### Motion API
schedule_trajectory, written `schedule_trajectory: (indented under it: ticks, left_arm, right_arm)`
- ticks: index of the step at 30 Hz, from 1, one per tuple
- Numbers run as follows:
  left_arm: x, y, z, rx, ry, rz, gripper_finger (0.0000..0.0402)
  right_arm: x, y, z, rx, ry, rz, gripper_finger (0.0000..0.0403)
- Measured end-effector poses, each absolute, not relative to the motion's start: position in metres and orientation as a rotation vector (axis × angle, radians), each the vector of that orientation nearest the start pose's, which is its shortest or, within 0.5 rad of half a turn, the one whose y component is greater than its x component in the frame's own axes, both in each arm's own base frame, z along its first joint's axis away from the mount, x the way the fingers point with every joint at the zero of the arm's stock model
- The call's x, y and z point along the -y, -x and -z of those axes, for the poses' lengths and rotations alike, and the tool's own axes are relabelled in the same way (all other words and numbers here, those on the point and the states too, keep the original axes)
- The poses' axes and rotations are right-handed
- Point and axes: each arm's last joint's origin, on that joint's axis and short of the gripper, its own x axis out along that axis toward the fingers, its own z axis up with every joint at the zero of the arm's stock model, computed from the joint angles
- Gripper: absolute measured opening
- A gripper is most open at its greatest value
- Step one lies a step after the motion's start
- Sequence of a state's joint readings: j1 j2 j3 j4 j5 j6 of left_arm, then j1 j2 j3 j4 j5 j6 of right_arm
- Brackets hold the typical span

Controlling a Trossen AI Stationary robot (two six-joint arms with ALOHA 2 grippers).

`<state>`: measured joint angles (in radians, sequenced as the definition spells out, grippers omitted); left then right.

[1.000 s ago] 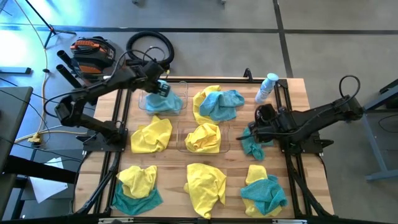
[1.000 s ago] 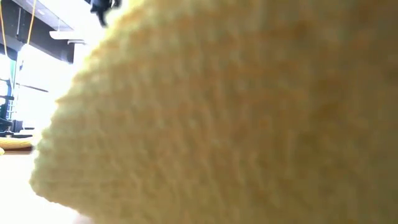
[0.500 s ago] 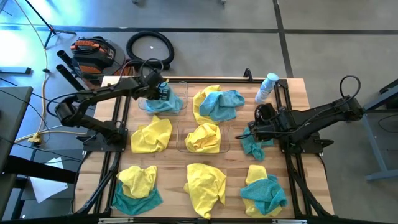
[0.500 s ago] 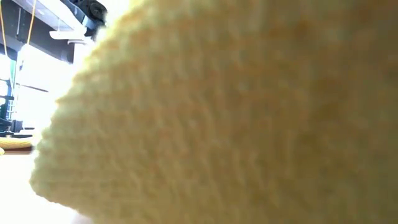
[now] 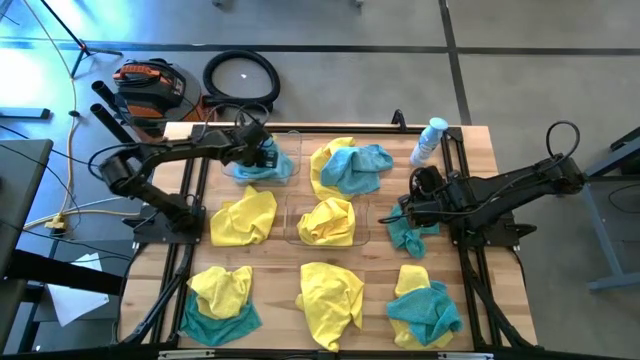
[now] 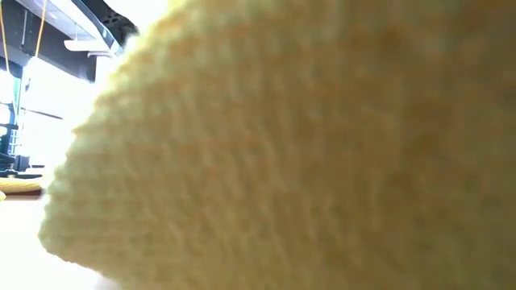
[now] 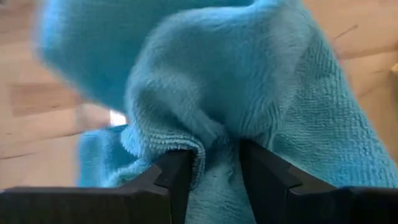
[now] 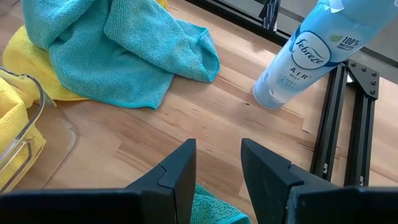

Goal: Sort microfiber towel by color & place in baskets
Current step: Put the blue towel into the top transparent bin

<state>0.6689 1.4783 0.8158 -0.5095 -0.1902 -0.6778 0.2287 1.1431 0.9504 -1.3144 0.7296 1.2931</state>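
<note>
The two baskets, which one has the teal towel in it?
The far-left basket, under the left gripper, holds the teal towel. The other basket, at the table's middle, holds a yellow towel.

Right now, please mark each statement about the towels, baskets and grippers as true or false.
1. The left gripper is at a teal towel in the far-left basket. True.
2. The middle basket holds a teal towel. False: it holds a yellow towel.
3. The spray bottle stands at the table's far right edge. True.
4. The right gripper hovers over the spray bottle. False: it is over a teal towel nearer the camera side.
</note>
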Motion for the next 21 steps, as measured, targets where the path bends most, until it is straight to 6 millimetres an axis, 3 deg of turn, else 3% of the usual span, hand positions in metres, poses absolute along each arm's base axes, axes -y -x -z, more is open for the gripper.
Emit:
schedule_trajectory:
  ticks: [8,21]
  left_arm:
    - [-0.17,-0.207,-0.153,-0.919,0.941,-1.212,0.0122]
    - [-0.17,-0.205,-0.162,-0.863,0.986,-1.232,0.0121]
  right_arm:
    - [-0.019,-0.168,-0.267,-0.818,-0.382,1.112,0.0122]
    - [-0.019,-0.168,-0.267,-0.827,-0.368,1.104,0.0122]
